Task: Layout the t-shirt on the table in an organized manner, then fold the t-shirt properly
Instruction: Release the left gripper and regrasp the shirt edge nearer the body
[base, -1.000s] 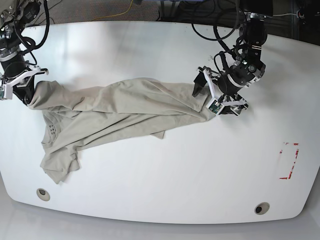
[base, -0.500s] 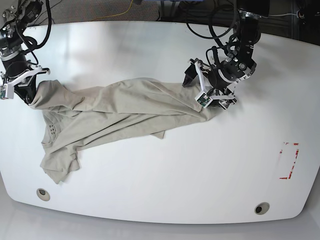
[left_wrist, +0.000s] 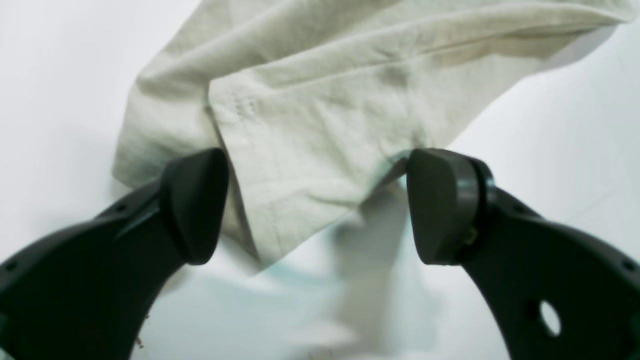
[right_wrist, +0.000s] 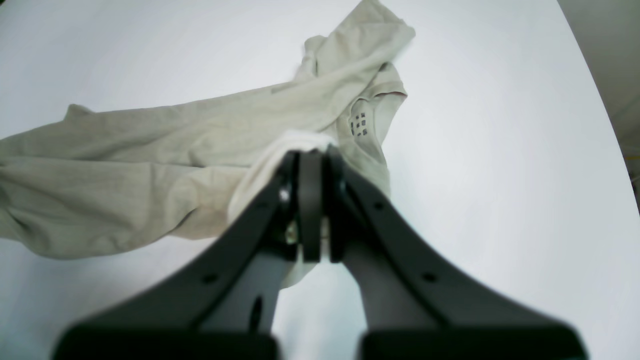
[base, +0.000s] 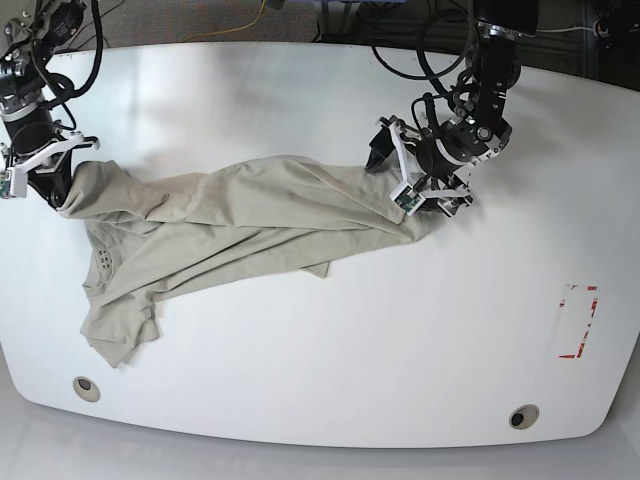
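still on the layout step: right gripper (right_wrist: 311, 220) pinches the t-shirt (base: 240, 215) at 9 o'clock, left gripper (left_wrist: 315, 210) spread over the 3 o'clock corner, probably needs to clamp next

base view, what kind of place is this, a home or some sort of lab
Most likely a robotics lab or test bench, not a home: a bare white table with a red tape rectangle marked on it, cables trailing behind, and one t-shirt laid out between two arms.
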